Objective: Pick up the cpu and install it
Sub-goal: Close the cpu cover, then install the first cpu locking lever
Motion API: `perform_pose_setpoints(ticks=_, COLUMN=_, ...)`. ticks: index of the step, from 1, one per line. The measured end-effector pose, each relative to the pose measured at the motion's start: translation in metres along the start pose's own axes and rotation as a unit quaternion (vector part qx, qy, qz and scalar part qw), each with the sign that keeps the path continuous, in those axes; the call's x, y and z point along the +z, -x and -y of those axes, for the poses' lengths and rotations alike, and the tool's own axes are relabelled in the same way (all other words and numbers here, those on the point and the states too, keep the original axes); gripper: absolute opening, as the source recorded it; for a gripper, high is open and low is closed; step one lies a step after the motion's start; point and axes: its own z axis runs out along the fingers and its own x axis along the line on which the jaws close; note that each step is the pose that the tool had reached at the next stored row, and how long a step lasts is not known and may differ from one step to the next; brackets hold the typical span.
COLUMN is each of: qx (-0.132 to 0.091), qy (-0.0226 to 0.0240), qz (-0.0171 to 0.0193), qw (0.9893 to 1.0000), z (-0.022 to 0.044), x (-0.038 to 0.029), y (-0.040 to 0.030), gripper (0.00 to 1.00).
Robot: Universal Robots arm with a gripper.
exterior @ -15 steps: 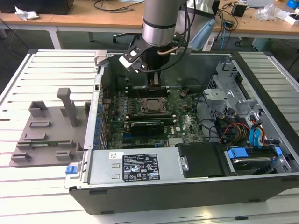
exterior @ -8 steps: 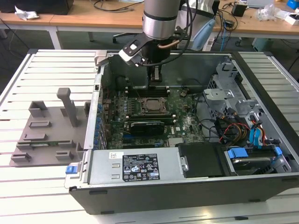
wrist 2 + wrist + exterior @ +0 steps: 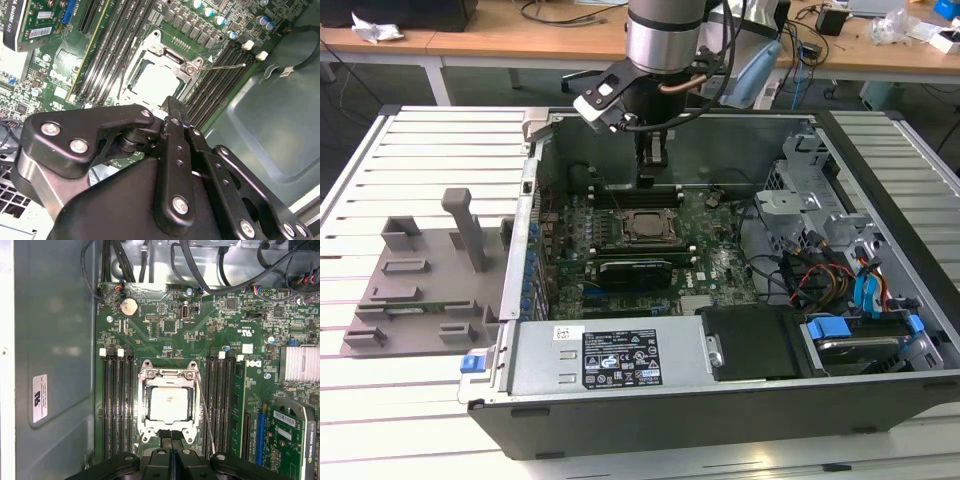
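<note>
The cpu [image 3: 170, 405] is a pale square chip lying flat inside the metal socket frame [image 3: 169, 374] on the green motherboard; it also shows in the second wrist view [image 3: 156, 82]. My gripper [image 3: 171, 440] hangs just above the socket's edge, its two black fingers [image 3: 172, 107] pressed together with nothing between them. In the exterior view the gripper [image 3: 647, 180] reaches down into the open computer case, a little behind the socket [image 3: 645, 226]. The thin wire lever [image 3: 205, 415] runs along one side of the socket.
Black memory slots [image 3: 116, 405] flank the socket on both sides. A black expansion card [image 3: 635, 270] lies in front of it. A power supply [image 3: 620, 358], drive cage and cables [image 3: 840, 270] fill the case's front and right. A grey fixture [image 3: 430, 270] stands on the slatted table at the exterior view's left.
</note>
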Motion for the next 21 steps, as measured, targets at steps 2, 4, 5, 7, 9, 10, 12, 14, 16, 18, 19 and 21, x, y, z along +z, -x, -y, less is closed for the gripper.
perform_pose_setpoints(ticks=2, qx=0.000, qy=0.0000, qz=-0.0001, qw=1.0000, z=0.0000, x=0.0000, y=0.0000, gripper=0.11)
perform_pose_setpoints(ticks=4, qx=0.000, qy=0.0000, qz=-0.0003, qw=1.0000, z=0.0000, x=0.0000, y=0.0000, gripper=0.11)
perform_pose_setpoints(ticks=5, qx=0.000, qy=0.0000, qz=-0.0003, qw=1.0000, z=0.0000, x=0.0000, y=0.0000, gripper=0.11)
perform_pose_setpoints(ticks=7, qx=0.000, qy=0.0000, qz=-0.0003, qw=1.0000, z=0.0000, x=0.0000, y=0.0000, gripper=0.11)
perform_pose_setpoints(ticks=9, qx=0.000, qy=0.0001, qz=-0.0005, qw=1.0000, z=0.0000, x=0.0000, y=0.0000, gripper=0.11)
perform_pose_setpoints(ticks=10, qx=0.000, qy=0.0000, qz=-0.0005, qw=1.0000, z=0.0000, x=0.0000, y=0.0000, gripper=0.11)
perform_pose_setpoints(ticks=12, qx=0.000, qy=0.0000, qz=-0.0006, qw=1.0000, z=0.0000, x=0.0000, y=0.0000, gripper=0.11)
perform_pose_setpoints(ticks=14, qx=-0.009, qy=0.0001, qz=-0.0003, qw=1.0000, z=0.0000, x=0.0000, y=0.0001, gripper=0.11)
perform_pose_setpoints(ticks=16, qx=-0.030, qy=0.0002, qz=0.0002, qw=0.9995, z=0.0000, x=0.0000, y=0.0000, gripper=0.11)
perform_pose_setpoints(ticks=18, qx=-0.075, qy=0.0006, qz=0.0016, qw=0.9971, z=0.0000, x=0.0000, y=0.0000, gripper=0.11)
perform_pose_setpoints(ticks=19, qx=-0.089, qy=0.0008, qz=0.0019, qw=0.9960, z=0.0000, x=0.0000, y=0.0000, gripper=0.11)
perform_pose_setpoints(ticks=21, qx=-0.118, qy=0.0010, qz=0.0028, qw=0.9930, z=0.0000, x=0.0000, y=0.0000, gripper=0.11)
